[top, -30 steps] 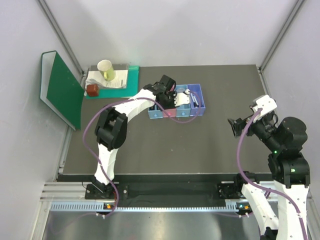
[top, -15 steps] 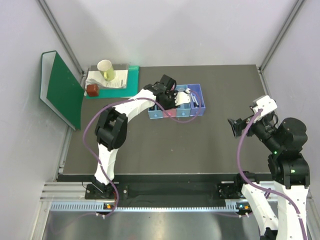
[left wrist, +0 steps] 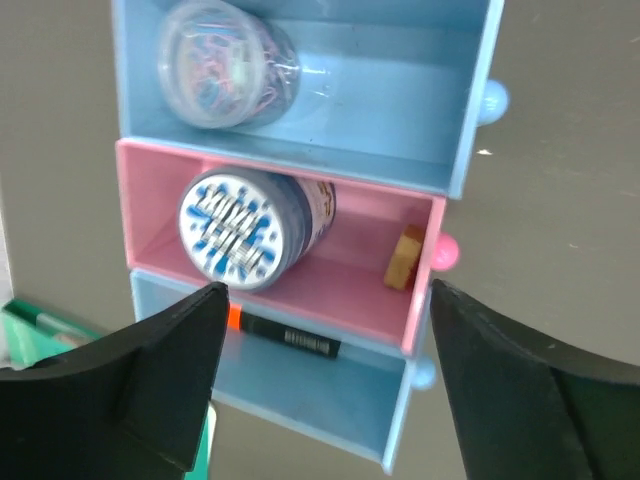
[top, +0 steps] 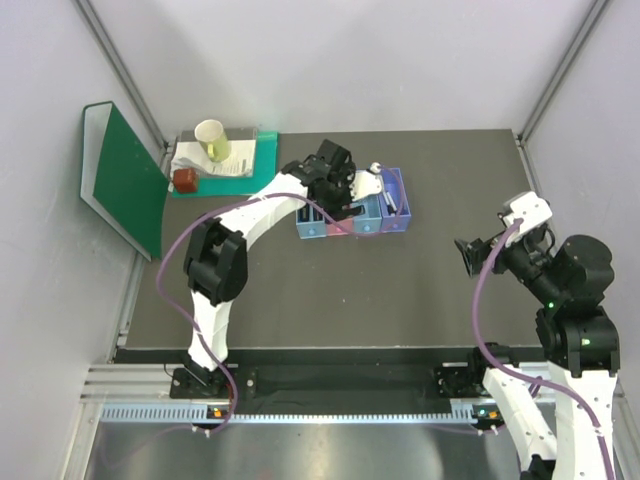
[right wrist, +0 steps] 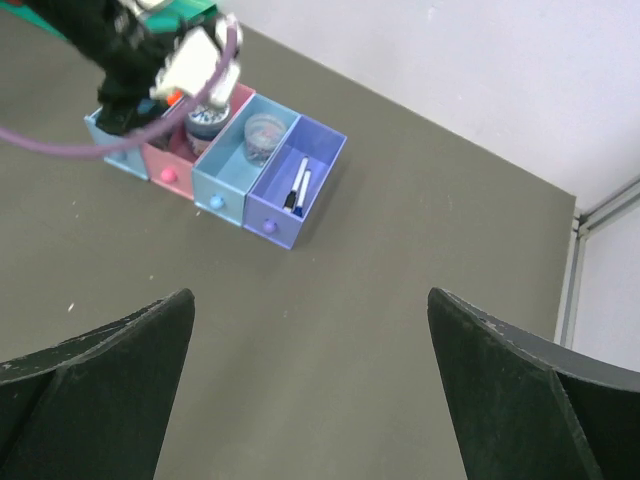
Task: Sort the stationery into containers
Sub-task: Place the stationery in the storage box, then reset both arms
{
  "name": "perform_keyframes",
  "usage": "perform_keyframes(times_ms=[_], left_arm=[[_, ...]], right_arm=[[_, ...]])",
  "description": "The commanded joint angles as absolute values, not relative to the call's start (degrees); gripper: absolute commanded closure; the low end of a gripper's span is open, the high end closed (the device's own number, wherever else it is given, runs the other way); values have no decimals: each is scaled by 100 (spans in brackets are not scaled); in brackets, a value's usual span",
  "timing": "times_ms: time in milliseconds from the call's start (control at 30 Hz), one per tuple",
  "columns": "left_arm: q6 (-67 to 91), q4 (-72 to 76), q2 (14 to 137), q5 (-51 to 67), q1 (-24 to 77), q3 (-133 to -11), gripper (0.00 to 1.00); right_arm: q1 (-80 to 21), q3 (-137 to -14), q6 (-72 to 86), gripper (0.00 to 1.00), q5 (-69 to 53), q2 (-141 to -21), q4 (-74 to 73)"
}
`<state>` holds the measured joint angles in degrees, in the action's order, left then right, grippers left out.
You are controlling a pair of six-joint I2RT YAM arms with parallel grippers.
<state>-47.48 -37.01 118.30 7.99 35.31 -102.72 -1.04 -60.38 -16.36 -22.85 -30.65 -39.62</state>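
Note:
The containers (top: pixel 352 215) are a row of joined bins on the dark table. My left gripper (left wrist: pixel 325 300) hovers open just above them, holding nothing. Below it the pink bin (left wrist: pixel 350 290) holds a round blue-patterned tin (left wrist: pixel 235 230) standing upright and a tiny tan block (left wrist: pixel 405 258). A black highlighter (left wrist: pixel 290 338) with an orange cap lies in the light blue bin (left wrist: pixel 320 400). A clear round tub (left wrist: pixel 225 65) sits in the blue bin (left wrist: pixel 400 100). Slim white pens (right wrist: pixel 298 188) lie in the purple bin (right wrist: pixel 300 180). My right gripper (right wrist: pixel 310 295) hangs open over bare table, far right of the bins.
A green folder (top: pixel 125 180) leans on the left wall. Beside it a mug stands on papers on a teal tray (top: pixel 215 168), with a red-brown block (top: pixel 185 180). The left arm (top: pixel 260 205) arcs over the table's left half.
My left gripper's jaws have spread from nearly shut to wide open over the bins, and its wrist has shifted slightly toward the back. The right arm has not moved.

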Motion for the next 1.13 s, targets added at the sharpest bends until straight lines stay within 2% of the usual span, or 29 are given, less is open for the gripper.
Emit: perform_keyframes(times_ms=[0,200,367,500,633,1100], left_arm=[[-3965,-4051,10698,1108,3559,-10652,1],[-2920,-4271,9240,913,3271,-10057,1],[-2119,-4595,7799,2284,1655,-9300,1],[-2224,-4947,7260,2732,530,-8895,1],[-2057,-5317,7198,3795,-928,-9052,1],[-1687,-4957,6891,4060,-1072,-8798,1]], right_arm=[[-44,-6380,-1942,0,-2610,-3243,-4253],[-44,-7283,-2206,0,-2383,-3936,-5122],[-44,-8382,-2153,0,-1873,-4649,-5721],[-44,-8920,-2232,0,-1512,-4921,-5941],[-44,-9254,-2163,0,-1564,-5106,-6056],[-44,-9334,-2039,0,-1538,-5107,-5889]])
